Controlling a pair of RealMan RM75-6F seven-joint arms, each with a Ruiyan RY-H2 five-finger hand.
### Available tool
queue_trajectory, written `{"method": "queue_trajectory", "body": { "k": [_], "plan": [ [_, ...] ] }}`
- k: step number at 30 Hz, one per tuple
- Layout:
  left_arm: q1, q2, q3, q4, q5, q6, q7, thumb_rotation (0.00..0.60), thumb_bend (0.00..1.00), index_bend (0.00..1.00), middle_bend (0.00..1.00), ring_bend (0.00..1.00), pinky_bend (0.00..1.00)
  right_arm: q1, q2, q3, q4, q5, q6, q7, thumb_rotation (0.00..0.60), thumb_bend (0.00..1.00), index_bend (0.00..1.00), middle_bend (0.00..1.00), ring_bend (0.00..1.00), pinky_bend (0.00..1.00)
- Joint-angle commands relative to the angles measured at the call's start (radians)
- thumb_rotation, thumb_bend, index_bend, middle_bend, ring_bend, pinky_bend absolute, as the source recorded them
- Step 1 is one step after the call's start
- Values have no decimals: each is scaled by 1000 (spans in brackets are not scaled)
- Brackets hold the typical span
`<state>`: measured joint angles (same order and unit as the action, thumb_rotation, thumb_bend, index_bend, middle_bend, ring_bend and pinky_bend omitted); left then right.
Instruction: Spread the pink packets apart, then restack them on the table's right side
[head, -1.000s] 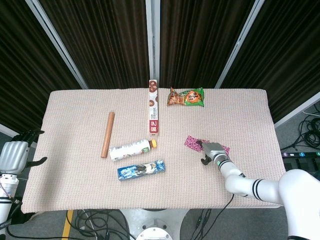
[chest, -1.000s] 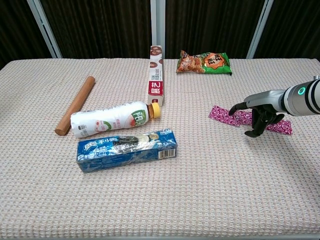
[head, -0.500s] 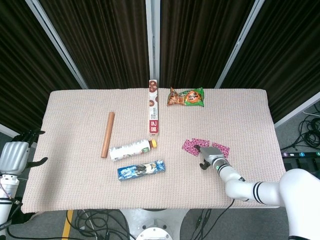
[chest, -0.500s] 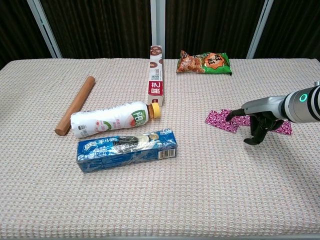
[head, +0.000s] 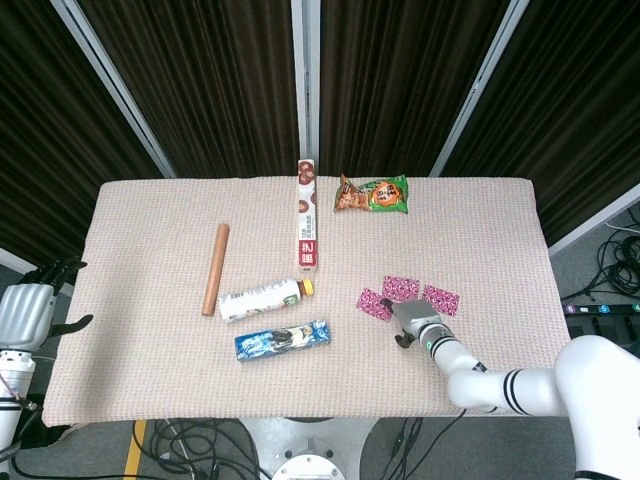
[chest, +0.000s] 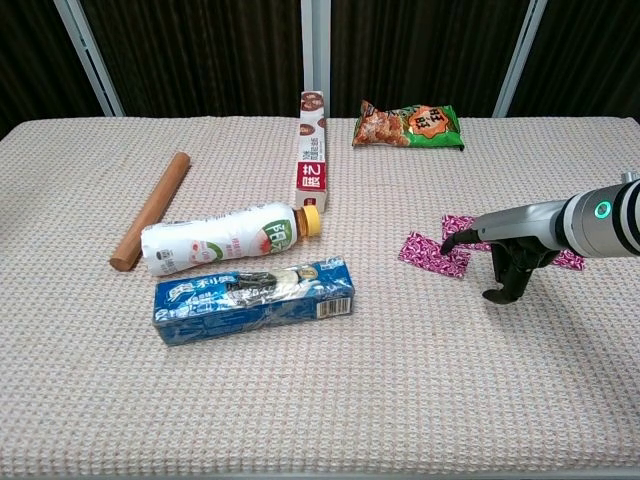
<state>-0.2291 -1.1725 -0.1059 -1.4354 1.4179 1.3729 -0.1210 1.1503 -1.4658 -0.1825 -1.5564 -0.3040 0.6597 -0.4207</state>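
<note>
Three pink patterned packets lie flat at the table's right. The leftmost packet (head: 373, 304) (chest: 430, 252) sits apart; a middle packet (head: 398, 288) (chest: 462, 226) and a right packet (head: 440, 298) (chest: 570, 260) lie behind my right hand. That right hand (head: 410, 322) (chest: 500, 255) hovers low, one fingertip (chest: 447, 243) pressing the leftmost packet's right edge, the other fingers curved down over bare cloth. It holds nothing. My left hand (head: 25, 310) hangs off the table's left edge, fingers spread, seen only in the head view.
A blue biscuit box (chest: 255, 297), a white drink bottle (chest: 225, 238) and a wooden rolling pin (chest: 150, 211) lie left of centre. An upright-printed long box (chest: 312, 152) and a green snack bag (chest: 408, 125) lie at the back.
My right hand has slid left and toward the front edge, dragging the leftmost packet off the overlapping pile; the packets now lie separated. The left hand has not moved.
</note>
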Motion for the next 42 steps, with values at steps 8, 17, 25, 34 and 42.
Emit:
{"method": "queue_trajectory", "body": {
  "k": [8,17,25,34,42],
  "plan": [
    [4,0,-1,5,-3,1,-10,600,0,293,308,253,327,17,6,-7,-37,-11,16,-32,600,375,87,1000,1000,1000],
    [6,1,-4,10,-6,3,-17,600,0,293,308,254,326,23,18,-8,-66,-22,27,-43,600,375,96,1000,1000,1000],
    [6,0,-7,15,-7,3,-24,600,0,293,308,254,327,-16,63,32,-111,-106,192,-37,599,334,133,1000,1000,1000],
    [7,-5,-9,27,-13,-2,-37,600,0,293,308,254,326,-142,-37,91,34,-207,516,-116,492,0,369,1000,1000,984],
    [9,-6,-7,36,-10,-3,-47,600,0,293,308,253,327,-182,-130,169,158,-90,530,-265,473,0,383,1000,1000,1000]
  ]
}}
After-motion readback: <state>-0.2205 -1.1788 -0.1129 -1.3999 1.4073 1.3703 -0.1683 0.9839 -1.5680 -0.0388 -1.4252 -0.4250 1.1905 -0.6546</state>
